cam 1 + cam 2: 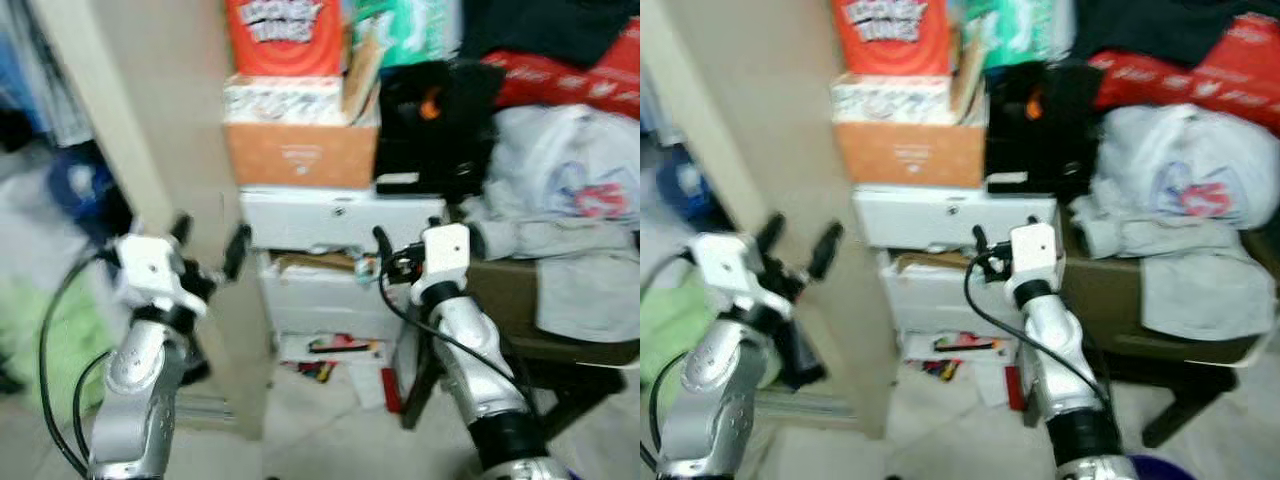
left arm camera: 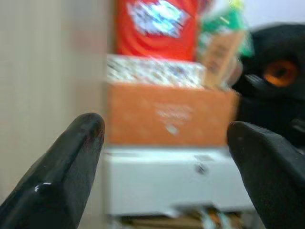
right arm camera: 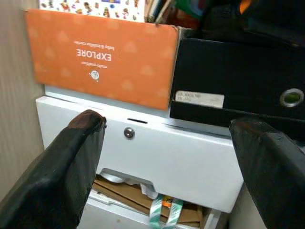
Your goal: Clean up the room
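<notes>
Both claws, left claw (image 1: 208,245) and right claw (image 3: 167,143), gape wide and hold nothing, facing a glossy white drawer unit (image 3: 157,157); atop it sits an orange cardboard box (image 3: 102,59) printed "EXPLORE".

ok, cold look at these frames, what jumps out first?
The stack straight ahead: an orange EXPLORE box on a white drawer unit, with a red box on top. Both grippers are raised and open toward it, left gripper and right gripper, holding nothing. To the right lies a heap of grey clothes.
</notes>
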Robot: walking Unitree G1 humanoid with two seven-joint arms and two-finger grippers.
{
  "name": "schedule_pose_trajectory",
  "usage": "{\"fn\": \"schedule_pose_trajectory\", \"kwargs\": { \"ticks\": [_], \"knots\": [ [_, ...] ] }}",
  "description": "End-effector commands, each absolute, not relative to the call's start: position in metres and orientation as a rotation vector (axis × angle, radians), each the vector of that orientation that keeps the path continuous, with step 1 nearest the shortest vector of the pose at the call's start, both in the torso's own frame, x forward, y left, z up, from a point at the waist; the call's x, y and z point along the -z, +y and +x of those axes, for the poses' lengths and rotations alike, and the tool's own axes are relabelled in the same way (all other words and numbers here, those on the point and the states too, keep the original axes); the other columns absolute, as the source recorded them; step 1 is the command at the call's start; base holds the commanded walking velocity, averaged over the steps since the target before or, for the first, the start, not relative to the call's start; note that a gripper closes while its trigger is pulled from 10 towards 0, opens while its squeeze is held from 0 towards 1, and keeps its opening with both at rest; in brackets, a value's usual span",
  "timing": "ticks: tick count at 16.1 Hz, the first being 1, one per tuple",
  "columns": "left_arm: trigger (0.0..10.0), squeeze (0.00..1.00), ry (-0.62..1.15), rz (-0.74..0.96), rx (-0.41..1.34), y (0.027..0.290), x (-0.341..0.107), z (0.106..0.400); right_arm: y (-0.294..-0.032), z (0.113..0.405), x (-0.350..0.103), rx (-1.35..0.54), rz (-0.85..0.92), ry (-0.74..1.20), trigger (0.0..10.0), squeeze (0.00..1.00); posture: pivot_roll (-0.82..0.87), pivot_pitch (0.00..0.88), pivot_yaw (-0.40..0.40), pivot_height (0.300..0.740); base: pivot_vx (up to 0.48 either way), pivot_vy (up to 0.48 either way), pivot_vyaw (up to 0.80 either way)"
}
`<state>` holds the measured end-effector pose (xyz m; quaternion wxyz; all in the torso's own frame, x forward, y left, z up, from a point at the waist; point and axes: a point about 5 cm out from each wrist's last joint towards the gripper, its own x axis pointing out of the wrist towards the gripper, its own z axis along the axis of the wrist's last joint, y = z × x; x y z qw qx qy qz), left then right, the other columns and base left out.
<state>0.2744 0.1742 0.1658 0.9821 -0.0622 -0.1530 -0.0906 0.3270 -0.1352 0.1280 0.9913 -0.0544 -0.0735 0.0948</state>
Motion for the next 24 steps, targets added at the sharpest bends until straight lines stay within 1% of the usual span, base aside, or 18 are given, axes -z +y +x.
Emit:
{"fn": "schedule_pose_trajectory", "kwargs": {
  "ticks": [1, 3, 6, 9, 13, 16, 19, 21, 24],
  "knots": [
    [10.0, 0.0, -0.366, -0.108, 0.12, 0.184, -0.179, 0.276, -0.129, 0.327, -0.141, -0.212, -0.124, -0.213, 10.0, 0.0, 0.01, 0.0, -0.01, 0.74, 0.0, 0.0, 0.0],
    [10.0, 0.0, -0.395, -0.125, 0.078, 0.19, -0.185, 0.277, -0.124, 0.327, -0.144, -0.241, -0.148, -0.235, 10.0, 0.0, 0.01, 0.0, -0.015, 0.74, 0.0, 0.0, 0.0],
    [10.0, 0.0, -0.401, -0.128, 0.023, 0.197, -0.183, 0.277, -0.124, 0.329, -0.143, -0.242, -0.16, -0.232, 10.0, 0.0, 0.01, 0.0, -0.019, 0.74, 0.0, 0.0, 0.0],
    [10.0, 0.0, -0.398, -0.134, -0.055, 0.207, -0.18, 0.277, -0.124, 0.33, -0.145, -0.242, -0.17, -0.241, 10.0, 0.0, 0.01, 0.0, -0.022, 0.74, 0.0, 0.0, 0.73],
    [10.0, 0.0, -0.423, -0.171, -0.112, 0.219, -0.184, 0.277, -0.124, 0.33, -0.14, -0.254, -0.175, -0.228, 10.0, 0.0, 0.01, 0.0, -0.027, 0.74, 0.0, 0.0, 0.8],
    [10.0, 0.0, -0.4, -0.163, -0.139, 0.224, -0.179, 0.281, -0.123, 0.329, -0.139, -0.262, -0.183, -0.23, 10.0, 0.0, 0.01, 0.0, -0.026, 0.74, 0.0, 0.0, 0.68],
    [10.0, 0.0, -0.348, -0.17, -0.147, 0.22, -0.168, 0.283, -0.123, 0.327, -0.138, -0.261, -0.177, -0.231, 10.0, 0.0, 0.01, 0.0, -0.028, 0.74, 0.0, 0.0, 0.61],
    [10.0, 0.0, -0.271, -0.156, -0.129, 0.212, -0.15, 0.284, -0.119, 0.326, -0.136, -0.282, -0.175, -0.225, 10.0, 0.0, 0.01, 0.0, -0.032, 0.74, 0.0, 0.0, 0.0],
    [10.0, 0.0, -0.21, -0.153, -0.125, 0.207, -0.136, 0.28, -0.121, 0.322, -0.135, -0.277, -0.176, -0.225, 10.0, 0.0, 0.01, 0.0, -0.024, 0.74, 0.0, 0.0, 0.0]
  ]
}}
